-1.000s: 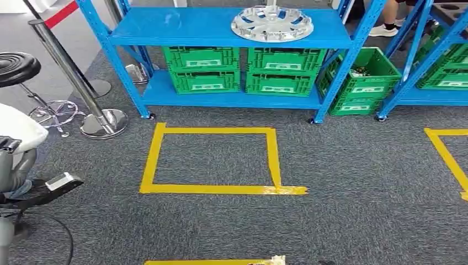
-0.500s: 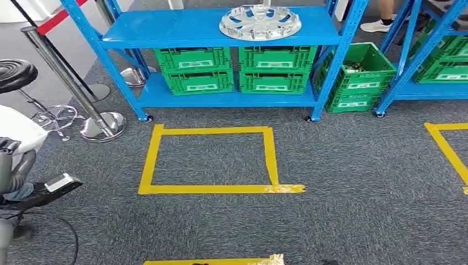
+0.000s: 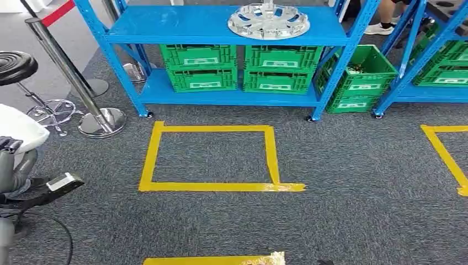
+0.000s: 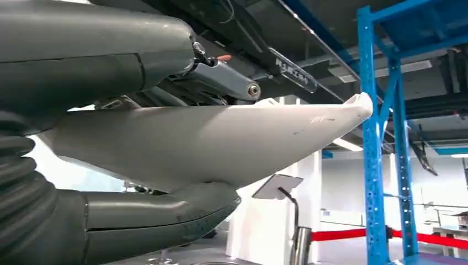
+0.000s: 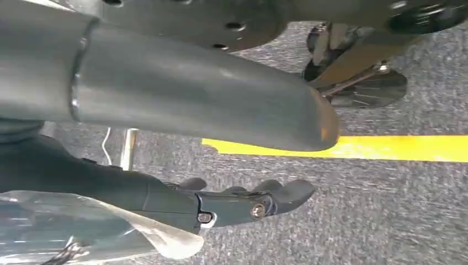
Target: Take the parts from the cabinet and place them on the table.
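The part (image 4: 221,143) was a smooth white curved shell, long and tapering to a thin upturned tip, with a few faint scuffs near that end. The left hand (image 4: 83,49) held it clamped, with the thick grey thumb (image 4: 143,212) on one face and the darker fingers (image 4: 226,80) on the other. In the head view it showed as a white rounded shape at the near left edge, well apart from the shelf (image 3: 182,25).

A silver hubcap (image 3: 269,21) lay flat on the blue shelf's upper board, toward its right end. Green crates (image 3: 201,66) stood side by side on the board below, and another stood on the carpet just right of the shelf. A yellow tape square (image 3: 270,154) marked the grey carpet in front.

The right hand (image 5: 182,105) hung over the carpet with its dark fingers (image 5: 259,199) stretched out beside something glossy and pale; whether it gripped that thing could not be told.

Against the frame half a second before, the whole picture had shifted slightly, so the camera had moved. The hubcap, crates and tape kept their places relative to each other, and the white part stayed at the left edge.
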Motion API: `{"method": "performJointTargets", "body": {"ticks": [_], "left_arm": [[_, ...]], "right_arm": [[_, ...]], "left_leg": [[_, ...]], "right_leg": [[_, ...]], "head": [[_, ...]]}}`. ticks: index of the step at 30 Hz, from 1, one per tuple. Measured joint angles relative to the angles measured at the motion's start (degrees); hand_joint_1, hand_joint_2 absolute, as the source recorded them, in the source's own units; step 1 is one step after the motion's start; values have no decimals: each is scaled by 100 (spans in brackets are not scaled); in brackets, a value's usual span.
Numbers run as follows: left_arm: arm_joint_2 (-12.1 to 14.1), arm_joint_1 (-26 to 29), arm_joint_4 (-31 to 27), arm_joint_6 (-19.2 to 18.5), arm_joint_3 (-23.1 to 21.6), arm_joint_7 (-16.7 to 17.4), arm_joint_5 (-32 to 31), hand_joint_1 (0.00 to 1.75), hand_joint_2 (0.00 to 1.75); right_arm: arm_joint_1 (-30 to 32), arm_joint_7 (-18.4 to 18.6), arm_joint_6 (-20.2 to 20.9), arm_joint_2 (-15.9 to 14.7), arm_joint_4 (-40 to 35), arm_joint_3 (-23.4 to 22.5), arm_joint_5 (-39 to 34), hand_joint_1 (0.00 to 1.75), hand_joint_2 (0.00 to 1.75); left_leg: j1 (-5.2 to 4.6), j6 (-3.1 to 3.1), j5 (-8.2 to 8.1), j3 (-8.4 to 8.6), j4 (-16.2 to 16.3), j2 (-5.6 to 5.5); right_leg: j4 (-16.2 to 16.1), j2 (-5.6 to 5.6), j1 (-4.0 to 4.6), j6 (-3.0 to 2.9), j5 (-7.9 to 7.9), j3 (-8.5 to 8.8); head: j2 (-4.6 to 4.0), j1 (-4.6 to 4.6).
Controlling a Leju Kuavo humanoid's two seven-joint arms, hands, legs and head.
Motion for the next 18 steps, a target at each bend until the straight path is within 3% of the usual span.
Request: {"method": "performJointTargets", "body": {"ticks": [1,3,4,6,7,11,16,18], "left_arm": [[0,2,0,0,0,2,-2,175,175],[0,0,0,2,0,17,-2,175,175],[0,-1,0,0,0,24,-2,175,175],[7,-18,2,0,-4,46,-11,175,175],[7,-17,2,0,-11,52,-13,175,175],[7,-53,9,0,-11,77,-28,175,175],[7,-54,11,0,22,83,-44,175,175],[7,-54,11,-4,46,83,-44,175,175]], "right_arm": [[0,0,0,0,0,0,0,0,0],[-16,0,0,0,0,2,7,0,0],[-27,-6,0,0,0,2,13,0,0],[-31,-44,-2,0,0,7,17,0,0],[-22,-50,-9,0,0,7,20,0,0],[-16,-31,-46,-2,0,4,37,0,0],[-18,63,-129,-2,0,7,50,0,0],[-19,107,-162,-2,0,7,68,0,0]], "left_leg": [[-1,-1,0,1,10,-4],[0,-17,-10,3,42,-7],[-18,-45,-25,-13,67,-8],[-36,-99,-22,-63,117,-14],[-40,-20,-21,-67,128,-15],[-30,-20,4,-46,82,-13],[-24,-66,31,-39,49,-14],[-18,-112,27,-39,47,-14]], "right_leg": [[-338,0,0,-10,223,174],[-1400,-4,-1,-48,703,725],[-1664,-4,7,-68,633,860],[-1734,3,4,-93,650,906],[-1737,3,4,-75,661,901],[-1735,11,26,-93,667,899],[-1731,4,37,-129,661,897],[-1730,4,40,-130,661,896]], "head": [[0,2],[0,4],[0,-2],[0,-9],[0,-9],[0,-7],[0,-11],[0,-9]]}}
